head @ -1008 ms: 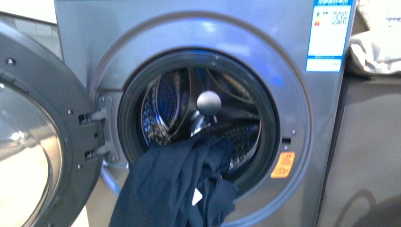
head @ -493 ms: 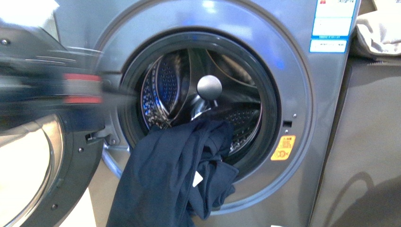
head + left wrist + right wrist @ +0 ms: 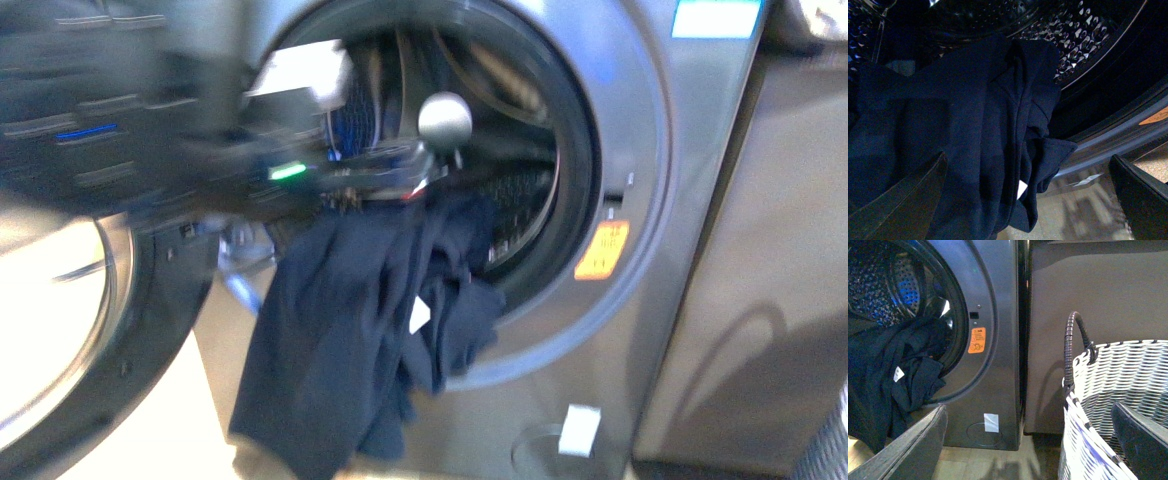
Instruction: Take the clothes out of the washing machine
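Silver-grey washing machine [image 3: 650, 150] fills your view; dark clothes [image 3: 340, 330] hang from its drum over the lip. Your left pincer [image 3: 1027, 155] is spread open, close to them. Your right pincer [image 3: 1028, 406] is open too, beside a woven basket [image 3: 1118, 370].

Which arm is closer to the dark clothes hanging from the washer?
Left. The left arm reaches above the clothes at the drum mouth; the right arm is farther off, near the basket.

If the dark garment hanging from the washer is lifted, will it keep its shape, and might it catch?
Probably floppy: the garment drapes in folds over the door rim, so it should sag from any grip point. It looks thin, so it is likely light. Its upper part lies inside the drum, so it may drag on the rim.
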Available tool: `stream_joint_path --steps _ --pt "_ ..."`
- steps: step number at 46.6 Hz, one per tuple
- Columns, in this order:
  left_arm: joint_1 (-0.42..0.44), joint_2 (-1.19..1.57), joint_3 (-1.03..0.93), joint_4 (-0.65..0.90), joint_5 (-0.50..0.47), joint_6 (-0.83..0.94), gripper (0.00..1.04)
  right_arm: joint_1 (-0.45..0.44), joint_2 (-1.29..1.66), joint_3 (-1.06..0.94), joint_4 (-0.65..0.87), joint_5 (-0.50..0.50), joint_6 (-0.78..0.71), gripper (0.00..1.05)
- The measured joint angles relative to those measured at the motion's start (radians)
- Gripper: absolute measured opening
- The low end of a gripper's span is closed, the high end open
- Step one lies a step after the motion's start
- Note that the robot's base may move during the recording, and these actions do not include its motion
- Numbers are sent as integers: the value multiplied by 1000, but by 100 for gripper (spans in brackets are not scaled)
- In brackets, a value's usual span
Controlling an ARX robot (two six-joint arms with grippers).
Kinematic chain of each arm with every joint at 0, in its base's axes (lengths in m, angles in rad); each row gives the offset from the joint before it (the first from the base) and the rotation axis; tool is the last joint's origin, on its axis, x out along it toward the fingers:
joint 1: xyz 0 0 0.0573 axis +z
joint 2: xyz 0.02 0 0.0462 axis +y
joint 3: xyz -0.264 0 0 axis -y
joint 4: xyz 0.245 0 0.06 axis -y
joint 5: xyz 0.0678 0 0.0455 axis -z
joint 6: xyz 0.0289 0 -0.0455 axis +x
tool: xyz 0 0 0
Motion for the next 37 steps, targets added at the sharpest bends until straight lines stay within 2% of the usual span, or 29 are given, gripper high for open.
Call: stream_joint_path --steps 9,18,30,37 --pt "-18 174 231 -100 -23 -3 98 0 0 0 0 0 0 97" --pt "-8 308 420 -155 -113 -17 98 0 0 0 0 0 0 97" --pt "10 432 562 -201 -177 14 98 0 0 0 0 0 0 97" --pt "8 465 565 -265 -140 30 98 0 0 0 0 0 0 97"
